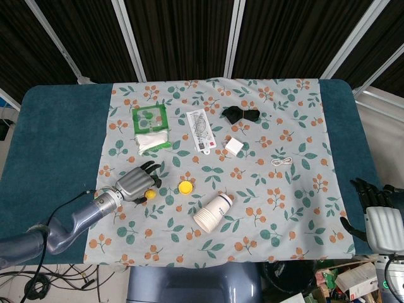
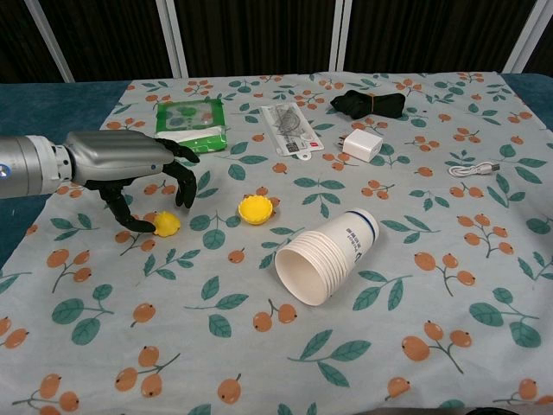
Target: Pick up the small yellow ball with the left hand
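Fingers [image 2: 183, 183] of the left hand [image 2: 130, 169] curl downward over the small yellow ball [image 2: 166, 224], which lies on the flowered cloth [image 2: 380, 346] at the left of the chest view. One dark fingertip touches the ball's left edge, while the others hang spread above and to its right, so the ball is not lifted or enclosed; the hand holds nothing. In the head view the same hand [image 1: 136, 182] sits left of centre, low in the frame, with the ball [image 1: 151, 194] just at its fingertips.

Just right of the ball, apart from it, lies a second yellow object with a scalloped rim [image 2: 255, 207]. Further right and lower, a stack of white paper cups [image 2: 324, 257] lies on its side, its mouth toward the lower left. Along the upper part of the cloth, from left to right, lie a green packet of wipes [image 2: 190, 123], a flat clear packet [image 2: 291, 130], a white charger block [image 2: 364, 144] and a black bundle [image 2: 380, 104]. A coiled white cable [image 2: 475, 169] lies at the right.

At the lower right edge of the head view, beyond the bench [image 1: 57, 126], the right hand [image 1: 379, 218] hangs with its dark fingers pointing up and apart, holding nothing.
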Tool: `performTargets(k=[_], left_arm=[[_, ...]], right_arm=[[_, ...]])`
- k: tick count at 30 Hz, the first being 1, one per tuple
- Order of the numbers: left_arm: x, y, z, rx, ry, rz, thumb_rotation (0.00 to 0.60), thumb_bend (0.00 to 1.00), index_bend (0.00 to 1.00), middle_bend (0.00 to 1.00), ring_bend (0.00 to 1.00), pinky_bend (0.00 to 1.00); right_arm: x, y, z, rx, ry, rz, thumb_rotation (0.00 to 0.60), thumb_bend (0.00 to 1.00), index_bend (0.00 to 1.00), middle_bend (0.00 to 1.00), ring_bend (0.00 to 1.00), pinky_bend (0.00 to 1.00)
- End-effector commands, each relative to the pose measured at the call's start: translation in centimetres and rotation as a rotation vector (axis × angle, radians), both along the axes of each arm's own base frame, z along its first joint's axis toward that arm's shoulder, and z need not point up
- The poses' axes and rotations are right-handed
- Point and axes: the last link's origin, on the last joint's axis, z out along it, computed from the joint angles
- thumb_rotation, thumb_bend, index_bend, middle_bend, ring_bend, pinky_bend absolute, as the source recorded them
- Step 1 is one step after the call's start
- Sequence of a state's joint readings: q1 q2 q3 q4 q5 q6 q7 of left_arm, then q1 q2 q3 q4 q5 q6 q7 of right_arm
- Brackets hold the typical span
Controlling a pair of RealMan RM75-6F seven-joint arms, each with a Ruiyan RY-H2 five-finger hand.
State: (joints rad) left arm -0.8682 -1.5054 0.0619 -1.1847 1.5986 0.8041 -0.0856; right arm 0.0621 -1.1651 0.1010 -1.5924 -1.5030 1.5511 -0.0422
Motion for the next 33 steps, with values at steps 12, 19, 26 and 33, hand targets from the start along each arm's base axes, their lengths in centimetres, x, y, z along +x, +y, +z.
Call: performTargets(k=[12,19,26,33], left_arm=[[0.36,-0.43,-0.01,-0.003,0.001,-0.009,0.600,0.26,0.39,0.38,0.04,0.07],[0.29,-0.45,-0.30,-0.005,0.008,-0.005,0.600,0.26,0.39,0.38,0.04,0.07],[-0.16,-0.44,-0.39,-0.006,0.013,0.002,0.600,0.26,0.39,0.39,0.04,0.07],[-0.29,-0.51,-0.59,-0.008,0.013,-0.002,0.600,0.26,0.41,0.42,0.05,0.08]], right_arm=[[0.03,0.05,0.11,-0.004,-0.002,0.006,0.600,0.12,0.14,0.11,0.14,0.19],[-0.01,0.02,0.16,-0.005,-0.003,0.003,0.600,0.12,0.14,0.11,0.14,0.19],[-0.02,0.01,0.12,-0.006,-0.002,0.000,0.600,0.12,0.14,0.11,0.14,0.19],[-0.04,0.01,0.11,-0.006,-0.002,-0.002,0.600,0.12,0.14,0.11,0.14,0.19]])
